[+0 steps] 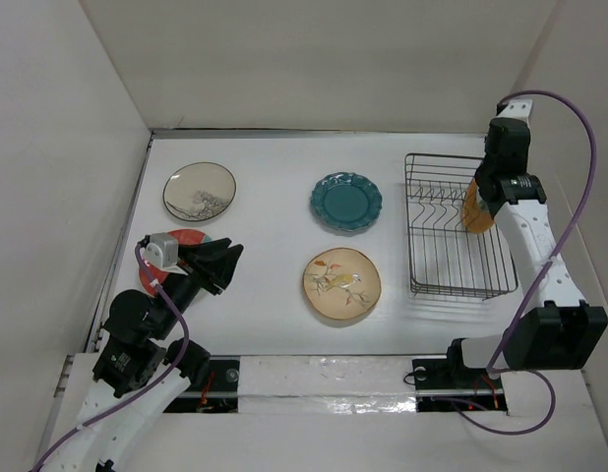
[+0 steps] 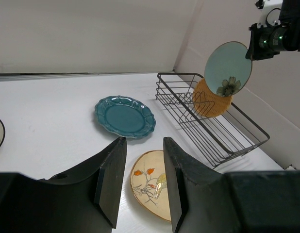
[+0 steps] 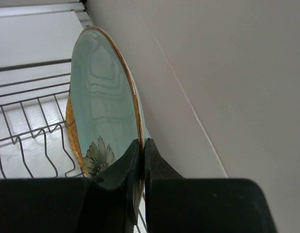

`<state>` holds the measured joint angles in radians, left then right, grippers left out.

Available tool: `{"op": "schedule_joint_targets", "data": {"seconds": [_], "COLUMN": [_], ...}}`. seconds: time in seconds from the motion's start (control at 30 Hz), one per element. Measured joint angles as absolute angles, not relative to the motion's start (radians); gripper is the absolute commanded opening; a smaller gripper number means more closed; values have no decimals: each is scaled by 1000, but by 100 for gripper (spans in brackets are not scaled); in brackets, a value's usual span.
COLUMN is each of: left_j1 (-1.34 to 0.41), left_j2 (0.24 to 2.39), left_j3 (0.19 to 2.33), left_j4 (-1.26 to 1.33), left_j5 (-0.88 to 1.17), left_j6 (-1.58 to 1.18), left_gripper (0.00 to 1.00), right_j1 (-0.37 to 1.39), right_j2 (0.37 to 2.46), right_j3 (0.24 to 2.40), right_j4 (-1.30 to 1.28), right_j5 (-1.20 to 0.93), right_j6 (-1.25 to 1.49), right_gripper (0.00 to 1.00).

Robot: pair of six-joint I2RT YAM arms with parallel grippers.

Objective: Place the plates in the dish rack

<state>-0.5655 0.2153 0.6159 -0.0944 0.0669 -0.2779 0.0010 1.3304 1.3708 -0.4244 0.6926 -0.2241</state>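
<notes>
Over on the left, the left gripper (image 1: 220, 264) is seen open above the red plate (image 1: 189, 236), well apart from the rack (image 1: 410, 226). On the right, the aqua plate (image 3: 101, 97) is pinched upright by the right gripper (image 3: 141, 150). Free slots are judged to lie straight below, beside the orange plate (image 2: 208, 102).

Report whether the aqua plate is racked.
Not yet: the right claw holds the aqua plate upright above the dish rack, near the orange plate standing inside.
</notes>
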Motion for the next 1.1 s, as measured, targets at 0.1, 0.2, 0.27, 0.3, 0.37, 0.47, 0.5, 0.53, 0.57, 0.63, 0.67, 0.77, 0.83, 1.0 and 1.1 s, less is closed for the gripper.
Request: {"op": "schedule_joint_targets", "data": {"seconds": [0.1, 0.2, 0.27, 0.3, 0.37, 0.47, 0.5, 0.53, 0.57, 0.63, 0.67, 0.77, 0.83, 1.0, 1.1], "left_j1": [-567, -568, -568, -568, -568, -568, -568, -568, -568, -568, -568, -568, -568, -568, -568], "left_j2": [215, 215, 215, 215, 215, 215, 215, 215, 215, 216, 216, 217, 219, 228, 239], "left_j3": [616, 616, 616, 616, 616, 616, 616, 616, 616, 616, 616, 616, 616, 616, 616], "left_j4": [-94, -94, -94, -94, -94, -94, -94, -94, -94, -94, -94, -94, -94, -95, -95], "left_j5": [67, 67, 66, 66, 66, 65, 65, 65, 65, 63, 62, 61, 59, 56, 56], "left_j6": [-278, -278, -278, -278, -278, -278, -278, -278, -278, -278, -278, -278, -278, -278, -278], "left_gripper": [34, 34, 34, 34, 34, 34, 34, 34, 34, 34, 34, 34, 34, 34, 34], "right_j1": [1, 1, 2, 2, 7, 19, 22, 27, 30, 35, 35, 38, 41, 64, 108], "right_j2": [1361, 1394, 1411, 1415, 1417, 1417, 1417, 1417, 1419, 1428, 1434, 1451, 1463, 1467, 1443], "right_j3": [1356, 1336, 1318, 1305, 1273, 1226, 1206, 1188, 1173, 1164, 1164, 1168, 1179, 1261, 1326], "right_j4": [-416, -402, -393, -386, -376, -358, -350, -345, -345, -321, -317, -305, -308, -363, -398], "right_j5": [688, 684, 681, 680, 672, 662, 656, 653, 649, 653, 655, 661, 669, 682, 672], "right_j6": [-241, -247, -248, -247, -246, -238, -236, -231, -229, -221, -215, -196, -168, -90, -20], "right_gripper": [0, 0, 0, 0, 0, 0, 0, 0, 0, 0, 2, 27, 54, 75, 72]}}
